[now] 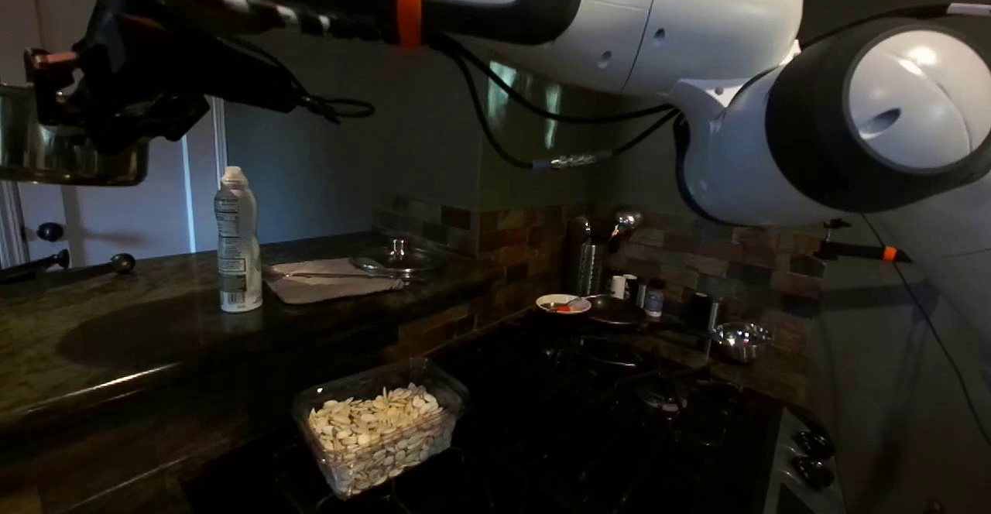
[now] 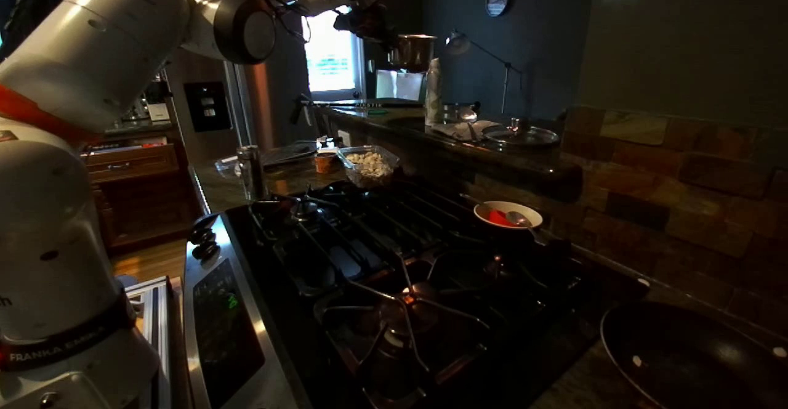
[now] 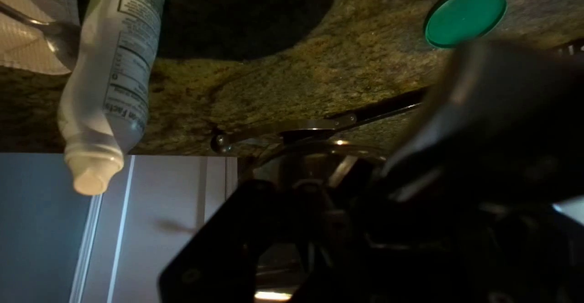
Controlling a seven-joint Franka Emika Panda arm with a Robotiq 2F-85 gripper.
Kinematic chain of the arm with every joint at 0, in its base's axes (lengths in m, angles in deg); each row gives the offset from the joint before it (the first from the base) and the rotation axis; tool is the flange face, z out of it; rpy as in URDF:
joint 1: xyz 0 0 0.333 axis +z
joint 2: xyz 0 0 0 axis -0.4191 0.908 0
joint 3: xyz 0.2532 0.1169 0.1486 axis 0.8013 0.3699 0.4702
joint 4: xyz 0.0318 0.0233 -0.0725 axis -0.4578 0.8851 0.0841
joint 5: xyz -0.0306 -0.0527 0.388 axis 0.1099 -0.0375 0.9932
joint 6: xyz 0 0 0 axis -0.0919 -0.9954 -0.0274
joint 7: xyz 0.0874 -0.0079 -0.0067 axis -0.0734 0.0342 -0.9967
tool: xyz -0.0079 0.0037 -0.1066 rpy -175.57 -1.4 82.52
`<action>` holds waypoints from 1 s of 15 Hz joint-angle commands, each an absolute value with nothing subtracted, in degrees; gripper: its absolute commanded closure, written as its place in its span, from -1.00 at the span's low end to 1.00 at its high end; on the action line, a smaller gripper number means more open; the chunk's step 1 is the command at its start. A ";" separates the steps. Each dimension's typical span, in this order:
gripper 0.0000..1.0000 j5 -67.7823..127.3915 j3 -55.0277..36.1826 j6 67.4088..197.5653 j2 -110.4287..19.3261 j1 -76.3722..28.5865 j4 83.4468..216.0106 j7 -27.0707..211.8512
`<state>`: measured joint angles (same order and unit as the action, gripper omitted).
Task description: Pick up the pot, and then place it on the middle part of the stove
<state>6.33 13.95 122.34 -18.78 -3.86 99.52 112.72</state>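
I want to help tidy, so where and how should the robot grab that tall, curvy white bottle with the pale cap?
Probably around the waist of the tall white bottle, coming in level from the side away from the pale, flat, cloth-like sheet. The bottle stands upright and narrows there between wider parts.

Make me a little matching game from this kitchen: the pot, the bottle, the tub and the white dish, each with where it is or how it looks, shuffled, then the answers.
Things
1. pot
2. bottle
3. tub
4. white dish

Places and looks
A. see-through, holding pale pieces
B. has something red in it
C. up in the air
D. standing on the raised counter

Right pairs: 1-C, 2-D, 3-A, 4-B
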 commanded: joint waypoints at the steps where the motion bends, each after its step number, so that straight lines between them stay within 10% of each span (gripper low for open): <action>1: 0.95 8.64 17.65 124.31 -28.61 -8.99 112.14 106.42; 15: 0.95 9.69 18.00 123.85 -30.35 -13.62 114.73 106.17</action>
<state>7.28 17.39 122.13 -29.07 -10.62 113.56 106.99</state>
